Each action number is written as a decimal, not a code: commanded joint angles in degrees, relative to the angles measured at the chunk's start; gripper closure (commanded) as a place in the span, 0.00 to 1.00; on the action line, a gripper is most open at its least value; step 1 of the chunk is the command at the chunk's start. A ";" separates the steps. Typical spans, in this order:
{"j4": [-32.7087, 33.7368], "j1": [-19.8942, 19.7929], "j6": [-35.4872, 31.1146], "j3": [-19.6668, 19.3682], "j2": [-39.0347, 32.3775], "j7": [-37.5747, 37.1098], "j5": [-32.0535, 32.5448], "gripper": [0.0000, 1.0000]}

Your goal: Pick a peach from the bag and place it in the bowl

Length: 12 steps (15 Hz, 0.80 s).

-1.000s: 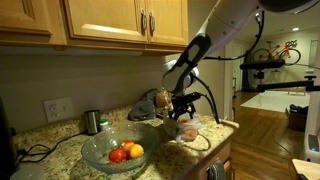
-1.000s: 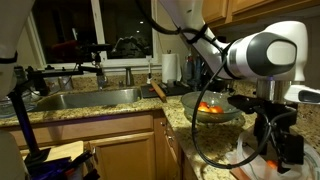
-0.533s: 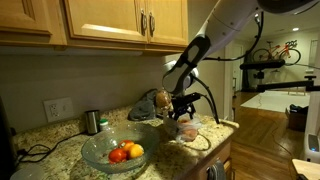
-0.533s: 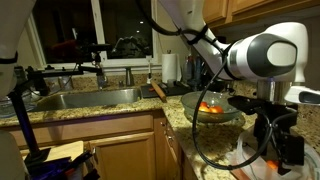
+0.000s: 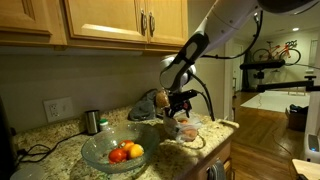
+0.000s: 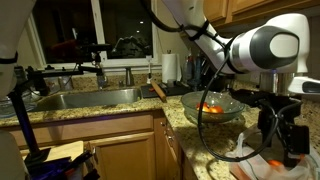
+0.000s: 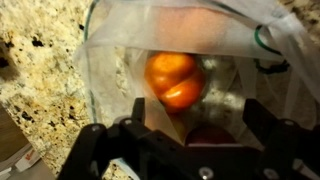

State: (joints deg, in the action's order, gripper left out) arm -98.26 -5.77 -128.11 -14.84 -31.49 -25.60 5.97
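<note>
Peach [image 7: 172,80] lies inside translucent drawstring bag [image 7: 110,70], straight ahead of gripper [image 7: 180,140]. Jaws spread wide, gripping nothing, clear of fruit. Bag around peach is only thing in way. Granite counter [image 7: 40,70] beneath. In exterior view, bowl [image 5: 95,150] sits near with orange and red fruit inside. Grey-brown bag [image 5: 150,103] behind it; steel cup [image 5: 92,121] by wall. Versus half second earlier: arm shifted slightly, jaws unchanged, bowl contents same.
</note>
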 commanded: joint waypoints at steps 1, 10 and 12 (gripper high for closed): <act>0.50 -0.82 0.38 1.06 0.44 1.60 -1.36 0.00; 0.81 -1.29 0.66 2.01 -0.31 2.93 -4.23 0.00; 0.71 -1.29 0.73 1.86 -0.45 2.96 -4.20 0.00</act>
State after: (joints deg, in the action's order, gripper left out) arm -97.82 -5.87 -128.10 -13.70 -31.95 -24.36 2.88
